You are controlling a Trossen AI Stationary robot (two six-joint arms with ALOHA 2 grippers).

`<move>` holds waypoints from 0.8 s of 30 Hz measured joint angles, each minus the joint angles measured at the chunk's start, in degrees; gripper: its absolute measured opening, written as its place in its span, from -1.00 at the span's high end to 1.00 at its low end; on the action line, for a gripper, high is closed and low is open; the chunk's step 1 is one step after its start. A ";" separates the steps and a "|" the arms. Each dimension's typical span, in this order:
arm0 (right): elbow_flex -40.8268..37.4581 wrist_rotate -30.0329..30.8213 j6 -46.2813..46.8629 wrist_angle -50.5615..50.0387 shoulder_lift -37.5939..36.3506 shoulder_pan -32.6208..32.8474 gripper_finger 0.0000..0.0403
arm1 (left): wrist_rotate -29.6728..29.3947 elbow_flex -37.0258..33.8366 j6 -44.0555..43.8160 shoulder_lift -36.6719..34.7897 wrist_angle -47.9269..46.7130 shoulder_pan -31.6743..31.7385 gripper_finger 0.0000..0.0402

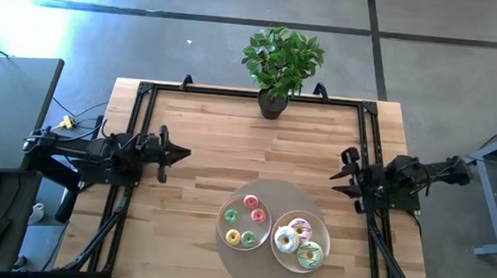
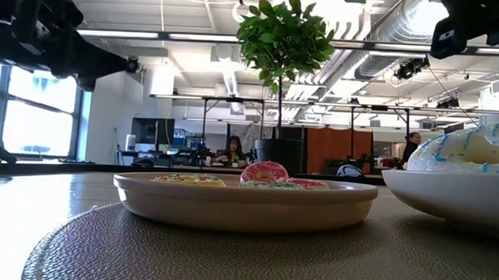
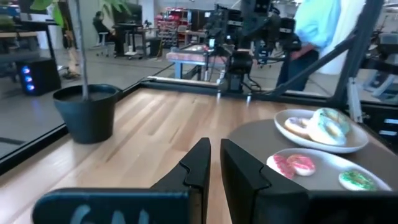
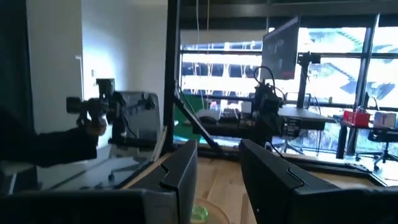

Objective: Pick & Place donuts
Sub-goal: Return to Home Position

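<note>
— Well, starting at our left: what do we have on that side?

— We see the left gripper (image 1: 183,154) hanging above the light wooden table (image 1: 206,118), near its left edge and pointing inward. Its dark fingers (image 3: 196,168) sit almost together with only a slit between them, and nothing is in it.

— And further along?

— At the far edge, about midway, stands the green leafy plant in a black pot (image 1: 280,66). Nearer the front edge lies the round grey textured mat (image 1: 260,273). On it we see two pale round plates side by side, touching or nearly so (we cannot tell which from above).

— Where are the donuts?

— All on those plates. The left plate (image 1: 220,224) holds the small toy ring donuts (image 1: 233,237) in green, pink-red and yellow, close together, with one pink-red one tilted up. The right plate (image 1: 327,241) holds the three larger iced ring donuts (image 1: 286,240). The pink one lies toward the plant, the white one beside the left plate, and the green one nearest the front edge.

— And the right side?

— The right gripper (image 1: 344,171) hangs above the table near the right edge, facing the left one and well apart from both plates. Its fingers (image 4: 180,168) are only partly spread, and we see nothing between them.
</note>
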 joint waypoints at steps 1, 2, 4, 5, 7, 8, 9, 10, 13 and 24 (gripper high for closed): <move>-1.13 0.04 0.27 2.12 -0.02 0.00 0.41 | -0.05 0.00 -0.03 0.02 -0.25 0.35 0.83; -2.08 0.23 0.46 3.47 -0.02 0.00 0.41 | -0.29 0.00 -0.22 0.02 -0.78 0.61 0.83; -3.01 0.71 0.60 3.89 0.00 0.00 0.41 | -1.30 0.00 -0.98 0.03 -2.47 0.56 0.83; -3.15 0.75 0.62 4.03 0.00 0.00 0.41 | -1.80 -0.02 -1.17 0.04 -2.98 0.52 0.83; -3.13 0.67 0.84 2.83 -0.02 0.00 0.41 | -1.96 -0.02 -1.49 0.04 -3.43 0.52 0.83; -3.13 0.61 1.11 1.62 -0.02 0.00 0.41 | -1.85 -0.02 -1.49 0.04 -3.57 0.52 0.83; -3.15 0.38 1.51 0.34 0.00 0.00 0.41 | -1.71 -0.04 -1.49 0.04 -3.59 0.52 0.83; -3.15 0.23 2.13 -0.79 0.01 0.02 0.41 | -1.58 -0.04 -1.51 0.04 -3.63 0.52 0.83; -3.15 0.27 2.49 -3.46 0.04 0.04 0.41 | -1.55 -0.07 -1.51 0.04 -3.69 0.51 0.83; -3.29 0.27 4.02 -4.78 0.04 0.04 0.41 | -1.54 -0.13 -1.51 0.04 -3.77 0.50 0.83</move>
